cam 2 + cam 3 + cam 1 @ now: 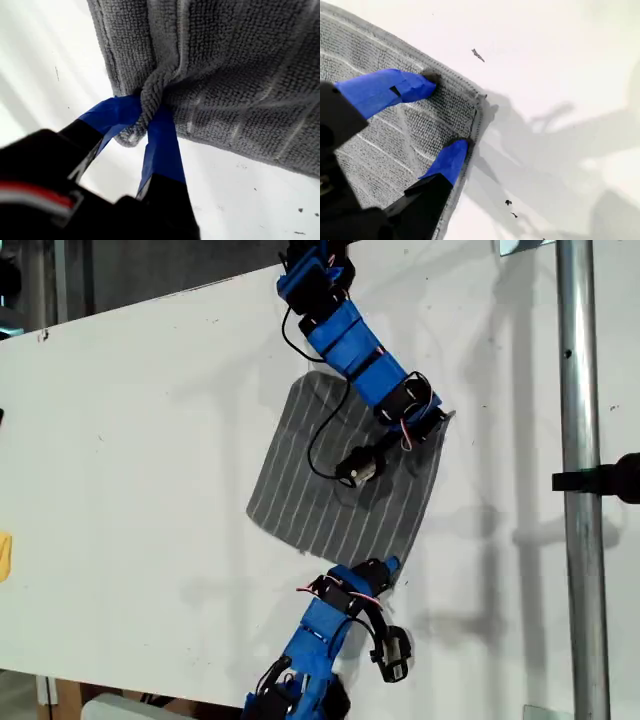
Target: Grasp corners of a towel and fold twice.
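The dark grey striped towel (340,480) lies mostly flat on the white table (130,490). In the exterior view my first gripper (388,566) comes in from the bottom edge and meets the towel's near corner (392,562). The first wrist view shows that first gripper (147,112) shut on the bunched corner (152,95). My second gripper (440,420) reaches from the top across the towel to its corner at the exterior view's right. In the second wrist view it (445,114) stands open, both blue fingertips (415,85) pressing the towel (395,135) just inside the corner (479,97).
A metal pole (580,440) with a black clamp (605,480) runs down the exterior view's right. A yellow object (4,555) sits at that view's left edge. The second arm's cable (325,440) loops over the towel. The table's front edge runs along the bottom.
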